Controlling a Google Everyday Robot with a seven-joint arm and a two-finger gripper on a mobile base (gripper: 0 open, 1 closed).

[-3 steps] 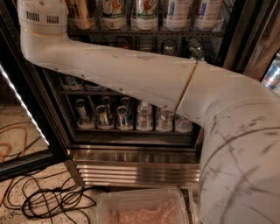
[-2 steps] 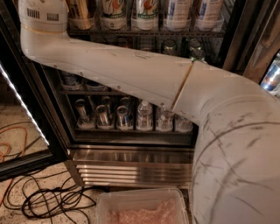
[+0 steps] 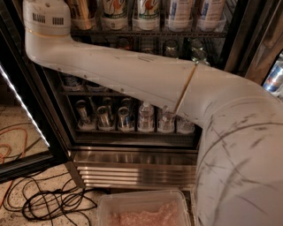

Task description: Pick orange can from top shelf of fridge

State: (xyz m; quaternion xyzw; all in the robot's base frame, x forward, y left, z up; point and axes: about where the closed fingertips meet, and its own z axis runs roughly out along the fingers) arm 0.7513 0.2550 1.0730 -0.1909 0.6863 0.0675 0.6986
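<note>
The fridge (image 3: 132, 170) stands open in front of me, with dark wire shelves above a ribbed stainless-steel base. My white arm (image 3: 132, 77) reaches from the lower right up to the top left and leaves the picture at the top edge. The gripper is out of view above that edge. The top shelf and the orange can are out of view. A visible upper shelf holds tall bottles and cans (image 3: 148, 13). The lowest shelf holds silver cans (image 3: 104, 117) and small water bottles (image 3: 146, 117).
The fridge's glass door (image 3: 26, 123) with a white light strip stands open at the left. Black and orange cables (image 3: 48, 203) lie on the speckled floor. A clear plastic tub (image 3: 146, 212) sits on the floor before the base. Another cooler's cans (image 3: 275, 77) show at right.
The arm's elbow has shifted slightly; the view of the fridge is much the same.
</note>
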